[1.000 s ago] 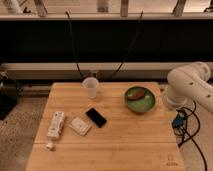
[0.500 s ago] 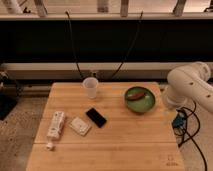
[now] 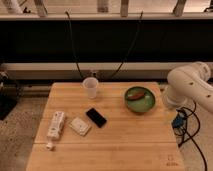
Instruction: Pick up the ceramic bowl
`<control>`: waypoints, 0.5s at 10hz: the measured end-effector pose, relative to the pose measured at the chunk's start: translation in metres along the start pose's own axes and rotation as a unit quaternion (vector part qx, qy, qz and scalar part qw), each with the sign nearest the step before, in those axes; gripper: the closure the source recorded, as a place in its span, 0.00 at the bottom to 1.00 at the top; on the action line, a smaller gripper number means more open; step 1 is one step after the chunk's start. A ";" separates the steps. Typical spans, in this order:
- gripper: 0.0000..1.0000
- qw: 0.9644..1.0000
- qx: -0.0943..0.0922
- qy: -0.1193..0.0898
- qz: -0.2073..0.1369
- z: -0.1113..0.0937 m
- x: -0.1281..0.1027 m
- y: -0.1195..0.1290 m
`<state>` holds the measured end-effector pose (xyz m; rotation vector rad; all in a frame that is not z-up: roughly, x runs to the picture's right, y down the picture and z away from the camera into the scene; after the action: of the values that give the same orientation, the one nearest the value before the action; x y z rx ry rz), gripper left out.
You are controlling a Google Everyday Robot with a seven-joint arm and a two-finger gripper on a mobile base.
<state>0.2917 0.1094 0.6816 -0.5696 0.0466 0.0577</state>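
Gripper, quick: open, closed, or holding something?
Gripper: out of view; only the arm shows, right of the ceramic bowl, which sits on the table.

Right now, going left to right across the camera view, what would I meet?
White bottle → flat white box → black phone → ceramic bowl → robot arm past the table, its gripper out of sight. Skipped: the cup, overlapping box and phone.

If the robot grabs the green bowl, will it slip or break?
Probably slippery: the ceramic bowl looks glossy. It is likely stiff, and could chip if dropped on the wooden table. Being wide and shallow, it probably won't tip. The claw doesn't show; only the white arm stands beside the table's right edge.
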 end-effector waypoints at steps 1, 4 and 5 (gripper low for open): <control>0.20 1.000 0.000 0.003 -0.004 0.003 0.001 -0.003; 0.20 0.999 0.001 0.012 -0.033 0.023 -0.004 -0.029; 0.20 0.999 0.000 0.016 -0.036 0.027 -0.003 -0.032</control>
<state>0.2911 0.0972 0.7215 -0.5723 0.0566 -0.0222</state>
